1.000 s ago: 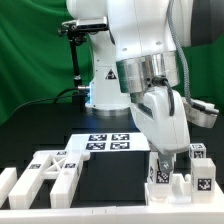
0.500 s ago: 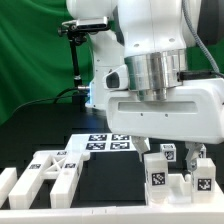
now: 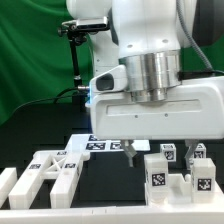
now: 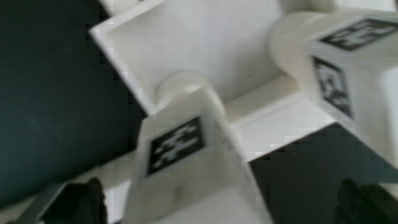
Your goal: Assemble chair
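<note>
The chair is in loose white parts with black-and-white tags. One group of upright tagged blocks stands at the exterior view's right, and another group of slabs and notched blocks lies at its left. My gripper hangs just above the right group, jaws spread wide; both dark fingers show beside the blocks. In the wrist view the gripper is open, with a tagged white post between the fingertips, touching neither. A white slab and another tagged block lie beyond.
The marker board lies flat on the black table behind the parts. A white rail runs along the table's front edge. A camera stand and a green backdrop are behind the arm.
The hand has turned about its wrist and now lies broadside to the exterior camera, with the jaws spread over the right group of blocks. The tagged post between the jaws has turned a little; the other parts have not moved.
</note>
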Controlling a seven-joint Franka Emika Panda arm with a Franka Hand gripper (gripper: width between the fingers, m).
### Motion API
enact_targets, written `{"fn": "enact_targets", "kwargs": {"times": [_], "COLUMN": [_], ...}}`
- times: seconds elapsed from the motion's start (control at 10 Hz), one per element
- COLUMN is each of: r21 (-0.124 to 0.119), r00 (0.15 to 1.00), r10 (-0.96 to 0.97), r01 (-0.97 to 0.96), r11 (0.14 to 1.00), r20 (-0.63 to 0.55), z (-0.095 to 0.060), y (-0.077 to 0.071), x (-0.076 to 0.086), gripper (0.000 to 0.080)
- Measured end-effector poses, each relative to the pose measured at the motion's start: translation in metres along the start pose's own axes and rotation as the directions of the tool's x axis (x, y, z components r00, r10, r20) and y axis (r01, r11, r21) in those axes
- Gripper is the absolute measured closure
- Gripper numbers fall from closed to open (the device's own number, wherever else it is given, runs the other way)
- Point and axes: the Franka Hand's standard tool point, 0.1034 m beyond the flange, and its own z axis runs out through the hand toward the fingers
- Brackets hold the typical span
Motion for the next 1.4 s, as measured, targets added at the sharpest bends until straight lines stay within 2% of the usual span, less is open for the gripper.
{"fn": "enact_targets", "kwargs": {"times": [0.1,0.2,0.3,0.4,0.5,0.6,0.8,1.0,1.1,1.2,1.3,1.4], "r21": [-0.004,-0.003,-0.003,-0.003,-0.001,-0.002,0.003,0.008,0.018,0.026,0.017,0.016], "r00": [0.997,0.998,0.999,1.0,0.998,0.987,0.946,0.73,0.565,0.43,0.311,0.302], "r10": [-0.075,-0.063,-0.031,-0.022,0.064,0.157,0.325,0.683,0.825,0.9,0.947,0.95], "r01": [0.075,0.063,0.031,0.022,-0.065,-0.157,-0.325,-0.683,-0.825,-0.903,-0.95,-0.953], "r11": [0.997,0.998,1.0,1.0,0.998,0.988,0.946,0.73,0.564,0.429,0.311,0.302], "r20": [-0.01,-0.01,-0.01,-0.01,-0.01,-0.01,-0.007,0.001,0.031,0.069,0.081,0.081], "z": [0.0,0.0,0.0,0.0,0.0,0.0,0.001,0.001,0.001,0.001,0.001,0.001], "y": [-0.001,0.0,-0.001,-0.001,0.0,0.002,0.004,0.007,0.009,0.01,0.007,0.007], "x": [0.001,0.001,0.001,0.001,0.001,0.001,0.001,-0.002,-0.003,-0.005,-0.008,-0.007], "gripper": [0.0151,0.018,0.0327,0.0327,0.0465,0.0512,0.0512,0.0512,0.0512,0.0512,0.0512,0.0512]}}
